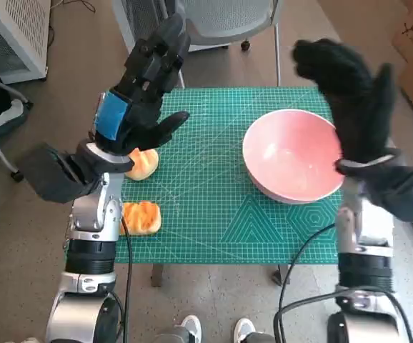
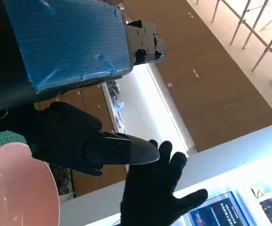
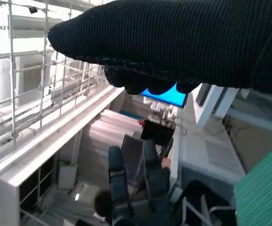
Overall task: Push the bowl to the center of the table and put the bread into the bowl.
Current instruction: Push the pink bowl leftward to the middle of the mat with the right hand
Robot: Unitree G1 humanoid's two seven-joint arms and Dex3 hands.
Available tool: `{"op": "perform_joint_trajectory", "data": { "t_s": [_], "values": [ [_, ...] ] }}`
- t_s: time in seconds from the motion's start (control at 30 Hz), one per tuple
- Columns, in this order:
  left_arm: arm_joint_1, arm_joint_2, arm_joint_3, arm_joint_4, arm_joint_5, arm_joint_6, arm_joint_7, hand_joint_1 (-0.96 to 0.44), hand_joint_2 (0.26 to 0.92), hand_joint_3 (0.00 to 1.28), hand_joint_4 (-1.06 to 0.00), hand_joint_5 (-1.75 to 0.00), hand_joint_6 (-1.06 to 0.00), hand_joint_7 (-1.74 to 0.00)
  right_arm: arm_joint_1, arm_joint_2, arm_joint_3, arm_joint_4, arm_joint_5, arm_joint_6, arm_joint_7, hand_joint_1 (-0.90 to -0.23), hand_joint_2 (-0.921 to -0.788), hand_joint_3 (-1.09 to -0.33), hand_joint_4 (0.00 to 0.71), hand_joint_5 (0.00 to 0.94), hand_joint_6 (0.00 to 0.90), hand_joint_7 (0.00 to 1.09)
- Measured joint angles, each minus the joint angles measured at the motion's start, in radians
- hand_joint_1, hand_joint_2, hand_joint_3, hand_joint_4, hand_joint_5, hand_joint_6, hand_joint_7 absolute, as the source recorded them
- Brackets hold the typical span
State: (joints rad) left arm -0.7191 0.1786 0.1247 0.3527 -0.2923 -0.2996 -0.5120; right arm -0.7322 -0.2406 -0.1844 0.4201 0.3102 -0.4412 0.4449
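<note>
**Bowl waiting off-centre, right hand nearest**

The pink bowl (image 1: 292,155) is sitting toward three o'clock on the green mat (image 1: 214,207). The right hand (image 1: 353,100) is hovering spread and empty just beside it, so a push toward nine o'clock looks likely. The left hand (image 1: 143,93) is hanging empty, fingers apart, over the bread (image 1: 143,163).

Pink bowl (image 1: 292,163): upright, empty, glossy, wide-rimmed, at about 3 o'clock on the green tabletop (image 1: 214,214), right of center. Two golden-brown bread pieces toward 9 o'clock: one bread roll (image 1: 144,163) partly hidden, a second bread piece (image 1: 141,217) nearer 8 o'clock by the edge.
</note>
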Motion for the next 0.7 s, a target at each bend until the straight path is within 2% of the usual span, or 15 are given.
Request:
{"op": "perform_joint_trajectory", "data": {
  "t_s": [0.2, 0.37, 0.47, 0.7],
  "values": [
    [0.009, 0.0, 0.0, 0.0, 0.001, 0.0, 0.007, -0.63, 0.901, 0.29, 0.0, 0.0, 0.0, -0.32, -0.002, -0.055, -0.051, 0.056, 0.0, -0.042, -0.001, -0.668, -0.921, -0.63, 0.284, 0.0, 0.413, 0.0],
    [0.015, 0.0, 0.0, 0.0, 0.003, -0.001, 0.007, -0.63, 0.902, 0.29, 0.0, 0.0, 0.0, -0.32, -0.017, -0.106, -0.097, 0.193, -0.004, -0.105, -0.008, -0.653, -0.921, -0.652, 0.272, 0.0, 0.375, 0.0],
    [0.015, 0.0, 0.001, 0.0, 0.003, -0.003, 0.009, -0.63, 0.902, 0.29, 0.0, 0.0, 0.0, -0.32, -0.04, -0.134, -0.119, 0.301, -0.015, -0.15, -0.022, -0.652, -0.921, -0.665, 0.266, 0.0, 0.36, 0.0],
    [0.015, -0.003, -0.001, 0.0, 0.003, -0.005, 0.009, -0.63, 0.903, 0.29, 0.0, 0.0, 0.0, -0.32, -0.097, -0.183, -0.141, 0.515, -0.052, -0.214, -0.078, -0.643, -0.921, -0.715, 0.26, 0.0, 0.356, 0.0]
  ]
}}
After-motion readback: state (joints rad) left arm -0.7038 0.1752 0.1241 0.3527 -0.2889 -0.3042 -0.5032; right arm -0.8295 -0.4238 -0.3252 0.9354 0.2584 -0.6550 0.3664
